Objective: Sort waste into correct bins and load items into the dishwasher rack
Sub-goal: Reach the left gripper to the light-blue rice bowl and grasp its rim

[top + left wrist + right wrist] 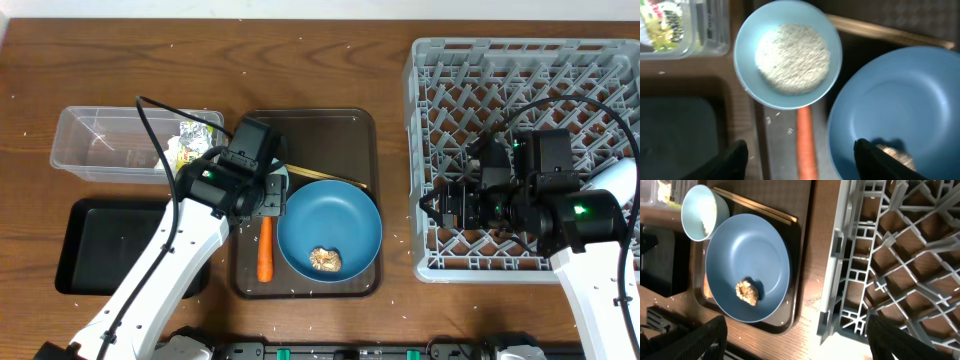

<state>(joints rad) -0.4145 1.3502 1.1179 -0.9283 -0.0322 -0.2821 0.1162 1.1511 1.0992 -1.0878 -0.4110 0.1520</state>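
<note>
My left gripper (pixel 800 161) is open above the brown serving tray (pixel 340 125). The orange carrot (pixel 806 145) lies between its fingers in view, touching neither. Just beyond it stands the light-blue cup (pixel 788 52) with white rice inside. The dark-blue plate (pixel 330 230) holds the brown food lump (pixel 325 260). The chopsticks (pixel 320 178) lie behind the plate. The yellow-green wrapper (pixel 190 140) sits in the clear tub (pixel 100 145). The black tray (pixel 110 245) holds nothing. My right gripper (pixel 795 340) hangs open and empty over the left edge of the grey rack (pixel 530 80).
A white object (pixel 610 178) shows at the rack's right side, partly behind the right arm. Rice grains are scattered over the wooden table. The left arm crosses the black tray's right end. A narrow strip of table separates serving tray and rack.
</note>
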